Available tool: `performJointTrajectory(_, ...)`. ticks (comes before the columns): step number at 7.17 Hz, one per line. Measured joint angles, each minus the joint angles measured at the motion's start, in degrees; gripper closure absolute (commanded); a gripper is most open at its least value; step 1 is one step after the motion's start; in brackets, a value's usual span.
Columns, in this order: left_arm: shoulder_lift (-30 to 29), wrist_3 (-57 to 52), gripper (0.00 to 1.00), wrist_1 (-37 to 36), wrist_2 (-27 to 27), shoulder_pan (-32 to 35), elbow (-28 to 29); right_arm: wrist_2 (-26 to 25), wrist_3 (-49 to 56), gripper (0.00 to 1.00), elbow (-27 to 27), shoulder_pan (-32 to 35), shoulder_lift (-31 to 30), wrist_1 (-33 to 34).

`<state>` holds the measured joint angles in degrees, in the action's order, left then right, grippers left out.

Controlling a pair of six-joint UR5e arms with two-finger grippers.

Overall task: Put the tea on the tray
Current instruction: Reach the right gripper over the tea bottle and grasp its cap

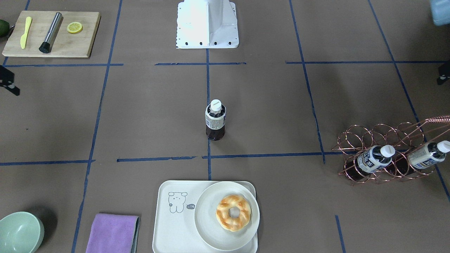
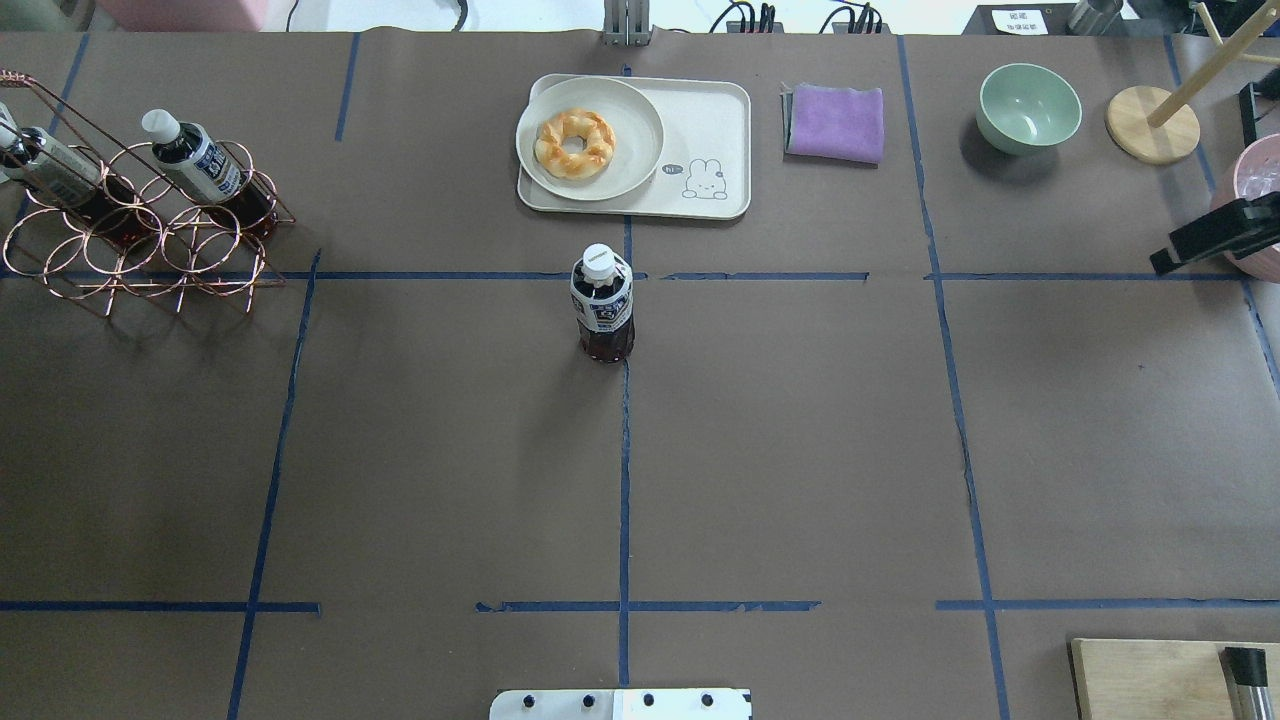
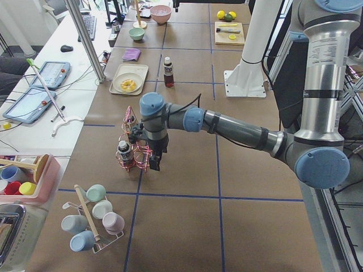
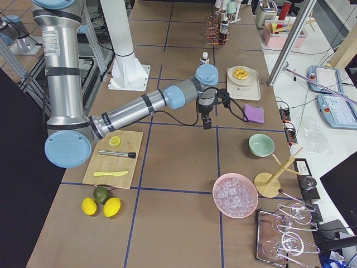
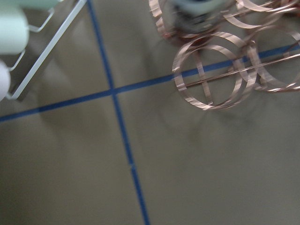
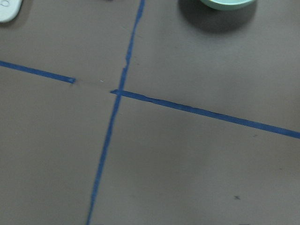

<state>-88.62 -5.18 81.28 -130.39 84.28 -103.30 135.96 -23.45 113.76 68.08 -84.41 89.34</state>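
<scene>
Short of tray (image 2: 715,130), tea (image 2: 603,310) stands upright.

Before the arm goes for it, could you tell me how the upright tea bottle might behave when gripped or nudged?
The tea bottle stands tall on a narrow base, so a high push would probably tip it. It looks full, so likely fairly heavy. Its round body may then roll.

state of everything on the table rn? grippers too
Tray: holds the plate, bear half bare.
Plate: holds a donut.
Tea: upright, capped, off the tray.
Spare bottles: two, capped, tilted in the rack.
Bowl: upright, empty.
Cloth: folded.
Left gripper: by the rack, open.
Right gripper: open.
</scene>
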Motion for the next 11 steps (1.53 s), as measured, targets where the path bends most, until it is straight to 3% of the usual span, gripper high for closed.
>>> performJointTrajectory(2,2.06,-5.57,0.0,0.23,-2.44,5.19,3.96,-1.28,-17.51,0.0,0.51,-9.83,10.83,2.0)
performJointTrajectory(5,2.82,-6.23,0.0,1.43,-2.81,6.03,4.58,-14.18,-34.29,0.01,-1.44,-24.1,29.06,11.24)
performJointTrajectory(8,2.84,-6.24,0.0,1.68,-2.85,6.07,4.38,-20.06,-42.81,0.06,-13.21,-29.62,44.61,13.37)
performJointTrajectory(9,2.84,-6.24,0.0,1.68,-2.85,6.07,4.36,-22.18,-43.52,0.12,-17.98,-30.55,48.62,13.4)
performJointTrajectory(11,2.79,-6.24,0.0,1.68,-2.85,6.07,4.45,-25.33,-43.2,0.24,-25.02,-31.42,52.99,13.35)
